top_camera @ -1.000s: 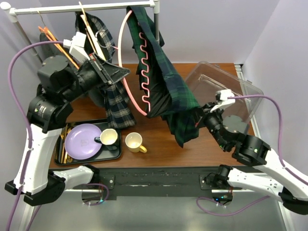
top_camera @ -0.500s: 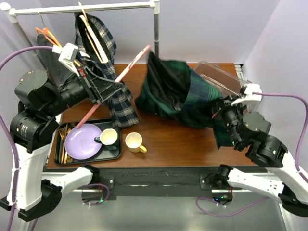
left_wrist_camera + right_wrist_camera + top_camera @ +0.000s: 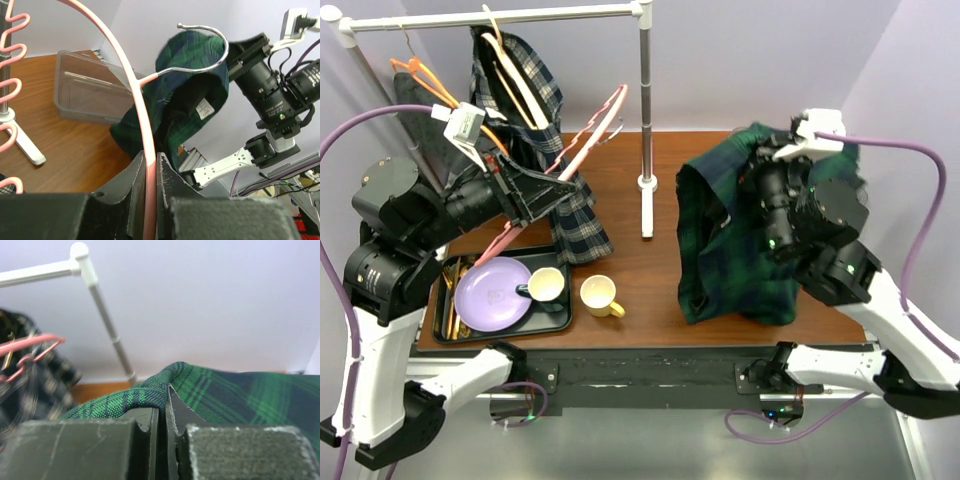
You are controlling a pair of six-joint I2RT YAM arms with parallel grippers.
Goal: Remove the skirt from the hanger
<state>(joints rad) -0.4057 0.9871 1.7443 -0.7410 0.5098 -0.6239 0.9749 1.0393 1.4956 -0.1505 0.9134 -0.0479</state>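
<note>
Evidently the skirt point(image 3: 735, 240) was already free of the hanger point(image 3: 582, 140): the two were well apart, the skirt to the right of the rack post point(image 3: 645, 110) and the hanger to the left of it. The right gripper point(image 3: 161, 407) was closed tight on a fold at the skirt's edge. It held this fold high, so that the rest of the cloth hung down in loose folds over the table, right of the post. Such a high grip probably served to keep the cloth clear of the hanger. It also looked suited to carrying the skirt to the clear plastic bin point(image 3: 90, 90), which the left wrist view showed to the right of the post, close by the skirt. The left gripper point(image 3: 150, 167) was nearly closed too, pinching the hanger's pink arm between its black fingers. In this way the hanger was kept tilted, left of the post and away from the skirt, so that its hook point(image 3: 210, 55) could not catch the cloth. The skirt was a soft woven tartan in dark green and navy, thick enough to make rounded folds, with a small white label inside. The hanger was a thin rod with a smooth pink coating, curved on the outside and wavy on the inner bar, and its hook was bare shiny metal. The post itself was a plain grey metal tube on a small foot.
</note>
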